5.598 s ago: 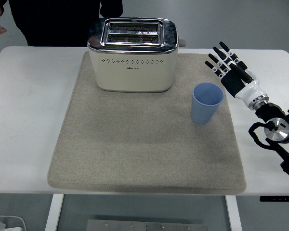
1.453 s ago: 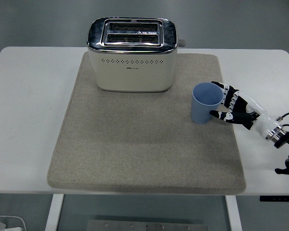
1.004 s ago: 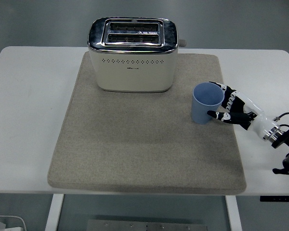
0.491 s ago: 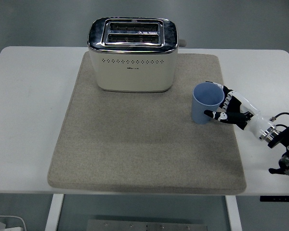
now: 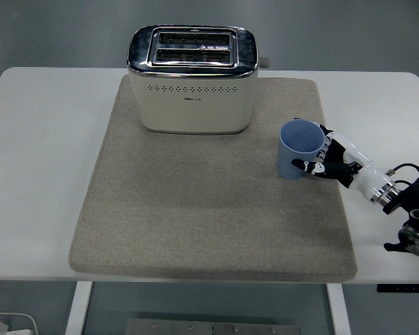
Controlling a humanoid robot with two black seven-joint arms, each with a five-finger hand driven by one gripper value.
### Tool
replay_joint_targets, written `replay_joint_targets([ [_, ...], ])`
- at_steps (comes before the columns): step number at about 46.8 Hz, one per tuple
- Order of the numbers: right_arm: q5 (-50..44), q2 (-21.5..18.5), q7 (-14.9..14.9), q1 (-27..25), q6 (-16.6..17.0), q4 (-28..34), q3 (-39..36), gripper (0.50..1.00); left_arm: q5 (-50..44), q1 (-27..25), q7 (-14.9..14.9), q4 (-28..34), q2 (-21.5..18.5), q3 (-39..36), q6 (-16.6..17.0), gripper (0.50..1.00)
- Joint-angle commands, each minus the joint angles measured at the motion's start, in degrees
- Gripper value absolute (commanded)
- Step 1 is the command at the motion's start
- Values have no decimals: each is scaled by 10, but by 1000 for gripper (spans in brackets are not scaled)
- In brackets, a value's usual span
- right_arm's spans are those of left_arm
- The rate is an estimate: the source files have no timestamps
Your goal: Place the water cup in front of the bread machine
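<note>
A light blue water cup (image 5: 298, 143) stands upright on the right part of the grey mat (image 5: 195, 216), to the right of and slightly nearer than the cream bread machine (image 5: 192, 80). My right hand (image 5: 314, 155) comes in low from the right and wraps the cup's right side. Its thumb (image 5: 300, 166) lies across the cup's lower front, and the other fingers (image 5: 324, 137) curl around the far right side. The cup still rests on the mat. My left arm is out of view.
The mat's open stretch in front of the bread machine (image 5: 195, 174) holds nothing. The white table (image 5: 42, 174) extends left and right of the mat. My right forearm and wrist (image 5: 398, 202) lie over the table's right side near its front edge.
My right hand has crept leftward around the cup, and the thumb now reaches further across its front. The cup and bread machine have not moved.
</note>
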State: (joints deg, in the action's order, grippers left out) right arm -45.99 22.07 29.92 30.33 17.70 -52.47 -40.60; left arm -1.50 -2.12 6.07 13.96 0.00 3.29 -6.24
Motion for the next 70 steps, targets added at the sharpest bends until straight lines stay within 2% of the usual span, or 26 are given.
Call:
replay_joint_targets([
  [1,0,0,1,0,1,0,0,846,0,0,0,0,0,0,0,1000],
  [6,0,0,1,0,1,0,0,774,0,0,0,0,0,0,0,1000],
  [9,0,-2,1,0,2,-1,0,750,0,0,0,-1,0,0,0,1000],
  [11,0,-2,1,0,0,0,0,711,0,0,0,-1,0,0,0,1000],
  [19,-1,-5,2,1,-1,-1,-1,658,0,0,0,-1,0,0,0,1000],
  [38,-6,-36,3,8,-3,-7,2,654,0,0,0,0,0,0,0,1000],
  [70,-31,-109,0,43,-55,-22,47,664,0,0,0,0,0,-1,0,1000],
])
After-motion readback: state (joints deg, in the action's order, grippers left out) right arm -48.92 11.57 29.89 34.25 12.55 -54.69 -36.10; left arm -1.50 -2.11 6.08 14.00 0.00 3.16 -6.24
